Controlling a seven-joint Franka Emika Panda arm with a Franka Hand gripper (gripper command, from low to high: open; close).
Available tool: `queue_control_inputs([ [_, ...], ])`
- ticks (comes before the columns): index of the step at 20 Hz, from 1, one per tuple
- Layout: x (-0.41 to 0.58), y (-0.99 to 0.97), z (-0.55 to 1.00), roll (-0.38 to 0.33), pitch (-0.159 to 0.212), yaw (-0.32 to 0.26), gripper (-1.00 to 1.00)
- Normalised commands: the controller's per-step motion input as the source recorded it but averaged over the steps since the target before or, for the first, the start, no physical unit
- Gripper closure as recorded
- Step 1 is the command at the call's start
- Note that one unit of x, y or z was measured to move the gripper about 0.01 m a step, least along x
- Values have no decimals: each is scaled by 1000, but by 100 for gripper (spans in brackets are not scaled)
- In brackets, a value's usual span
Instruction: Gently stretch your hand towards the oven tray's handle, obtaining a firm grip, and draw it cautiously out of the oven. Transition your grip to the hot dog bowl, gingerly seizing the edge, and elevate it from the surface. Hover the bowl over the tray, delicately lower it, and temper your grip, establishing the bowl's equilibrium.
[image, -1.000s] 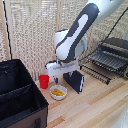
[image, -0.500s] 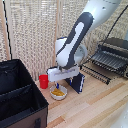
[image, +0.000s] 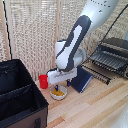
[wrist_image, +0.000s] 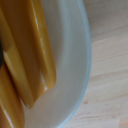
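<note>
On the wooden counter (image: 95, 107), exterior view: hot dog bowl (image: 59, 92) sits just beside red cup (image: 44, 81), near black fabric bin (image: 20, 97). Tool (image: 58, 86) is down at the bowl; wide open, not gripping. Blue book (image: 82, 80) just beside. Oven (image: 114, 54) toward exterior view's right, oven tray (image: 97, 70) pulled out front.

Wrist view: bowl rim (wrist_image: 80, 60) very close, yellow-orange food pieces (wrist_image: 27, 55) inside, wood beyond. Fingers not visible.
</note>
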Motion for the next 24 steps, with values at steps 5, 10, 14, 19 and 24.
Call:
queue_control_inputs([
  [5,-46,-17,-236,115,49,64,100],
  [10,-205,-310,-308,91,63,117,100],
  [14,-269,-446,-274,113,59,158,100],
  [19,-194,-295,-183,125,23,141,100],
  [24,-8,-42,-65,43,-1,92,100],
])
